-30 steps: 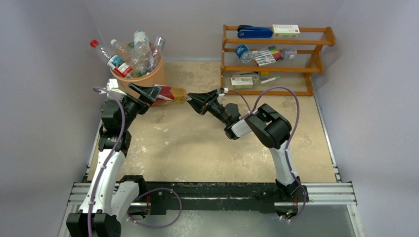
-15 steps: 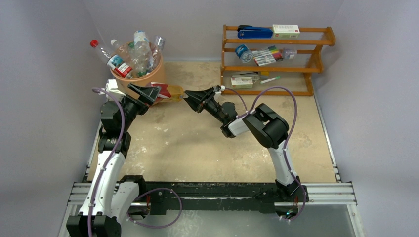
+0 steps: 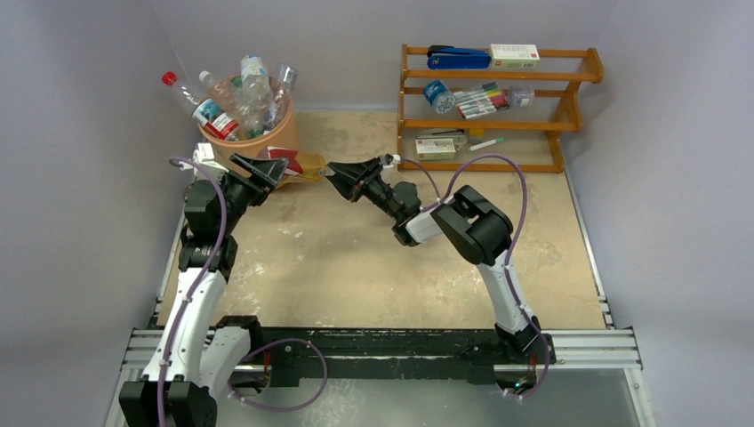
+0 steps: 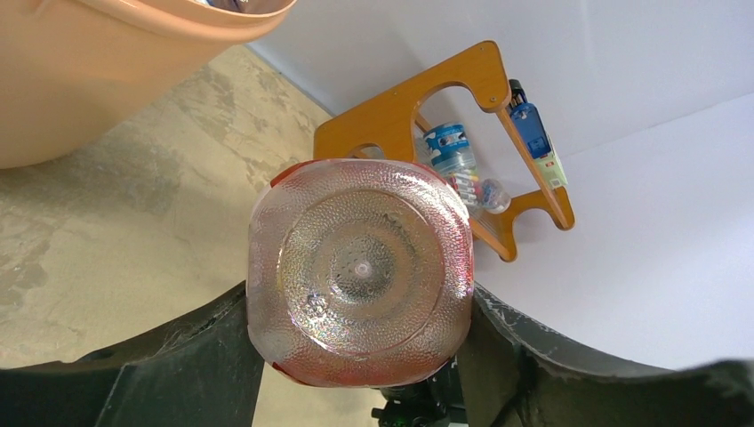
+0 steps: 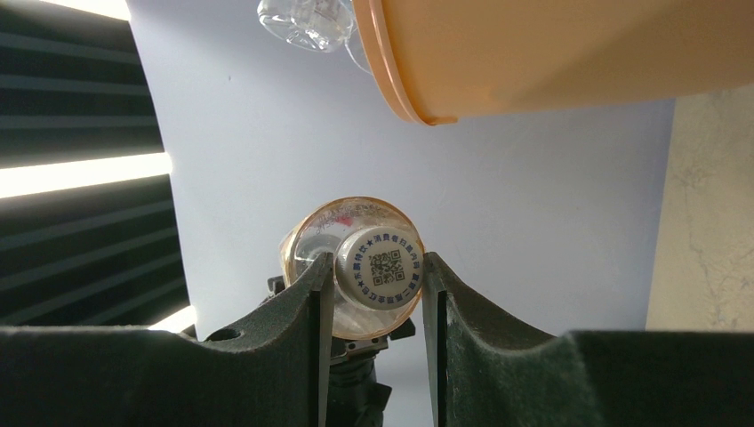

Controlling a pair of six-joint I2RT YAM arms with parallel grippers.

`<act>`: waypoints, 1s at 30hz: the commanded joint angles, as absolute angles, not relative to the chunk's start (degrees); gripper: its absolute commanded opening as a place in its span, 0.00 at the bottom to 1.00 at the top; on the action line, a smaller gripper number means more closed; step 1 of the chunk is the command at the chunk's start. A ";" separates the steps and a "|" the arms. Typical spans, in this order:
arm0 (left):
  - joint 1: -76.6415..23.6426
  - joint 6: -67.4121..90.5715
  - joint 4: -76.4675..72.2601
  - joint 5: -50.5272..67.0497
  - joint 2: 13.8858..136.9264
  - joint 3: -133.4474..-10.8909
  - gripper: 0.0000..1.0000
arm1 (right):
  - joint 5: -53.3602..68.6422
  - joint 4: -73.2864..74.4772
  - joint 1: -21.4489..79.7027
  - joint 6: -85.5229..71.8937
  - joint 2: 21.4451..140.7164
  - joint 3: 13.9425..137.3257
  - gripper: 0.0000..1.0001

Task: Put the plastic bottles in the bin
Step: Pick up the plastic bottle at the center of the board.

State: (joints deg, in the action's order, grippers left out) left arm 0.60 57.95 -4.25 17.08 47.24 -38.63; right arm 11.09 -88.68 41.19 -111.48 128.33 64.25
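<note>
A boxy red-and-gold bottle (image 3: 300, 166) lies level in the air just in front of the peach-orange bin (image 3: 267, 140). My left gripper (image 3: 274, 169) is shut on its square base (image 4: 360, 271), a finger pressed against each side. My right gripper (image 3: 336, 173) is shut on its white cap (image 5: 381, 265) at the other end. Several clear plastic bottles (image 3: 242, 100) are piled in the bin and stick out above its rim. The bin's wall (image 4: 89, 80) fills the upper left of the left wrist view. Its rim (image 5: 498, 62) shows above the cap in the right wrist view.
A brown wooden rack (image 3: 493, 107) with markers, small boxes and a blue stapler stands at the back right; its side (image 4: 400, 116) shows behind the bottle. Grey walls close in the tabletop on three sides. A metal rail (image 3: 382, 347) runs along the near edge.
My left gripper has closed from wide open onto the bottle's base. My right arm has carried the bottle leftward toward the bin, still gripping its cap.
</note>
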 commanded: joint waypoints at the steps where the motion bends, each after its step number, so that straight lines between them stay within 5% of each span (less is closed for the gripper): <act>1: 0.18 57.34 -5.91 16.22 48.93 -40.05 0.50 | 10.41 -93.39 41.82 -111.89 127.93 65.59 0.26; 30: 0.22 49.19 2.02 9.65 57.02 -51.54 0.50 | 16.91 -100.11 50.19 -106.20 123.71 56.95 0.28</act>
State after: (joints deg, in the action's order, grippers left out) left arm 0.71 50.50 3.07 9.34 56.71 -47.72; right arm 10.22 -91.39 47.62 -110.83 127.96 57.69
